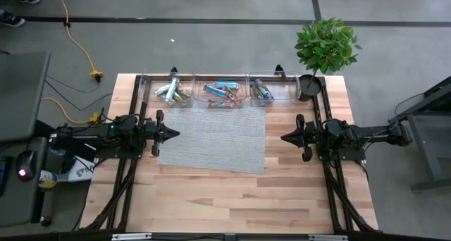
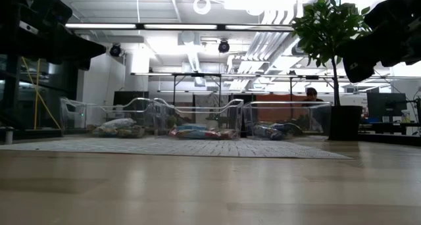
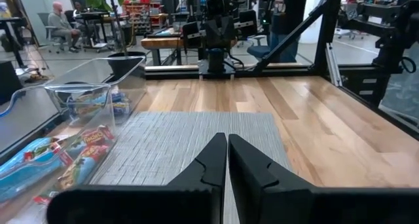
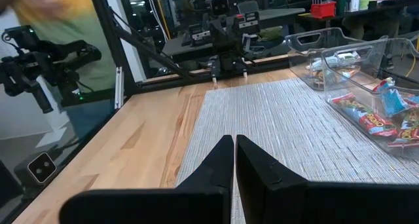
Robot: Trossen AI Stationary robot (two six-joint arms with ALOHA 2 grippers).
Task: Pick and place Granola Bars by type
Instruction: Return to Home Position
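Note:
The granola bars lie in three clear bins along the table's far edge: silver-green ones in the left bin [image 1: 171,91], blue and red ones in the middle bin [image 1: 224,93], a few in the right bin [image 1: 262,91]. My left gripper [image 1: 176,134] hovers shut at the grey mat's left edge, pointing level toward the table's right. My right gripper [image 1: 283,137] hovers shut just off the mat's right edge, pointing level toward the left. Both hold nothing; in the wrist views their fingertips [image 3: 226,140] [image 4: 234,140] meet.
A grey woven mat [image 1: 215,139] covers the table's middle. A potted plant [image 1: 324,47] stands at the far right corner in a dark pot. Bare wood lies toward the near edge [image 1: 225,206]. People show in the room behind.

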